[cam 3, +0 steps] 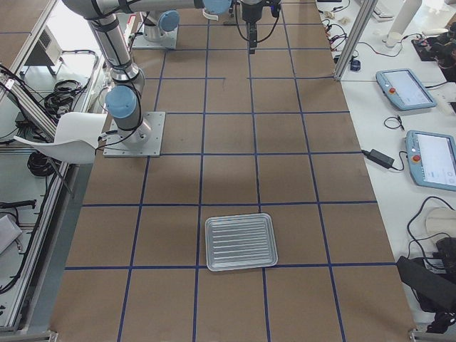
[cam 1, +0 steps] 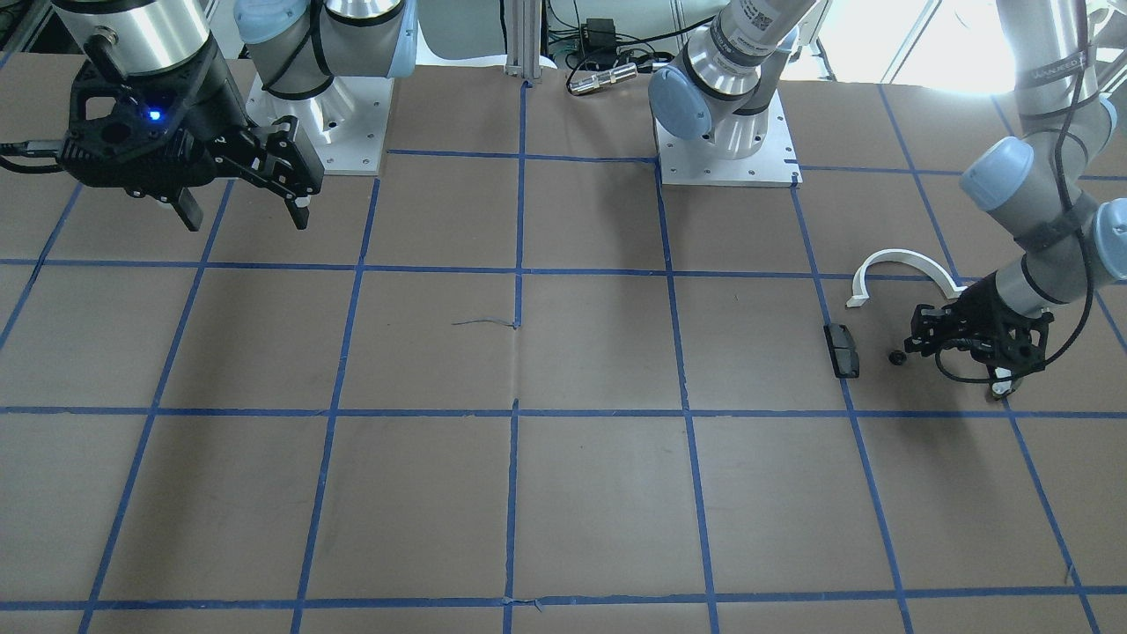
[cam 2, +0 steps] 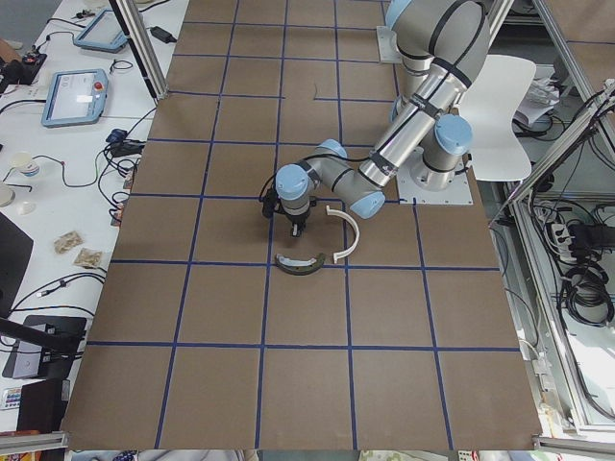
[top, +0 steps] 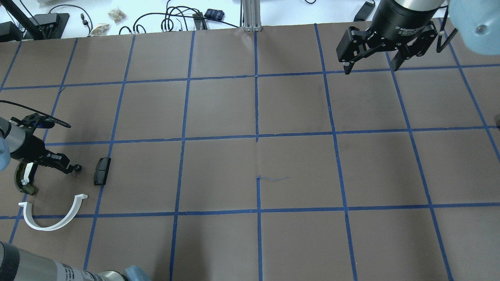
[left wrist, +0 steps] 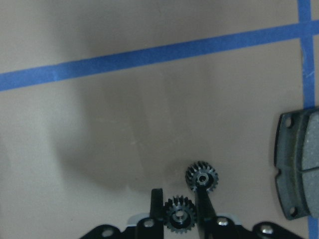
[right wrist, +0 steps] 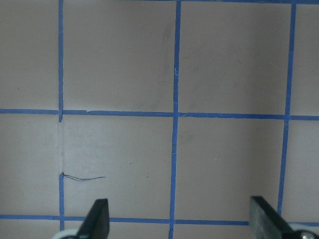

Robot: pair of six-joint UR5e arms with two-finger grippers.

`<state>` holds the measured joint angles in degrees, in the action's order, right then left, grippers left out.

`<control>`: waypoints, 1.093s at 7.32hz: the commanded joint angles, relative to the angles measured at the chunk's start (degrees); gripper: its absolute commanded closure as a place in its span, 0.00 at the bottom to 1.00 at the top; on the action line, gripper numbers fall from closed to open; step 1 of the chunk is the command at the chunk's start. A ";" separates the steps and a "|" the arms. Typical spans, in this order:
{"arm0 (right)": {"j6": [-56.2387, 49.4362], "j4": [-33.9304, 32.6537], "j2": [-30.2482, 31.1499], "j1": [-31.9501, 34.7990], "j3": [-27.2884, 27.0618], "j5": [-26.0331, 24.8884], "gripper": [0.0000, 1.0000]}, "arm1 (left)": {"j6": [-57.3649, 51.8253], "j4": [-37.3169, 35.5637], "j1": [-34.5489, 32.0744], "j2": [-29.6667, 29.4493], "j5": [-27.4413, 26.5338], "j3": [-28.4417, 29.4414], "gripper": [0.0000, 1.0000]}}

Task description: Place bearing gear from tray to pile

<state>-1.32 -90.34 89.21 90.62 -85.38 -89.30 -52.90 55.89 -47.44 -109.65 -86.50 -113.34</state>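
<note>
My left gripper (left wrist: 179,206) is low over the table and opening around a small black bearing gear (left wrist: 179,216) between its fingers. A second like gear (left wrist: 202,178) lies on the table just beyond the fingertips; it also shows in the overhead view (top: 78,168). The pile surrounds them: a black rectangular block (top: 102,171), a white half-ring arc (top: 50,218) and a dark olive curved piece (top: 21,181). The tray (cam 3: 240,242) stands far off, near the right end of the table. My right gripper (top: 371,66) is open and empty, high above the table.
The table is brown with a blue tape grid (top: 256,136). Both arm bases (cam 1: 726,150) stand at the robot's edge. Cables and small items (top: 187,19) lie beyond the far edge. The tray looks empty in the exterior right view.
</note>
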 commanded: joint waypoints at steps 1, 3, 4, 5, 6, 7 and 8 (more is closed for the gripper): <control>0.00 -0.01 0.00 0.00 0.03 0.09 0.00 | -0.01 -0.34 0.06 0.04 -0.07 0.40 0.26; 0.00 -0.01 0.00 0.00 0.04 0.00 0.00 | 2.16 0.36 -2.38 2.67 1.24 0.58 0.23; 0.00 -0.01 0.00 0.00 -0.05 0.09 0.00 | 7.84 0.45 -8.49 4.86 2.90 0.93 0.22; 0.00 -0.01 0.00 0.00 -0.05 0.09 0.00 | 12.34 3.06 -14.12 8.27 1.87 1.37 0.20; 0.17 -0.01 0.00 0.00 -0.05 -0.09 0.00 | 19.43 5.18 -18.00 11.44 1.52 2.07 0.17; 0.09 -0.01 -0.09 0.00 -0.05 -0.17 0.00 | 24.89 8.68 -22.74 14.17 0.21 4.42 0.15; 0.17 -0.01 -0.09 0.00 -0.05 -0.09 0.00 | 33.56 13.85 -28.79 15.76 -0.07 9.49 0.12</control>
<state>-1.20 -90.35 89.15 90.62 -85.43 -89.40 -28.67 64.38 -69.38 -96.55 -85.87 -108.50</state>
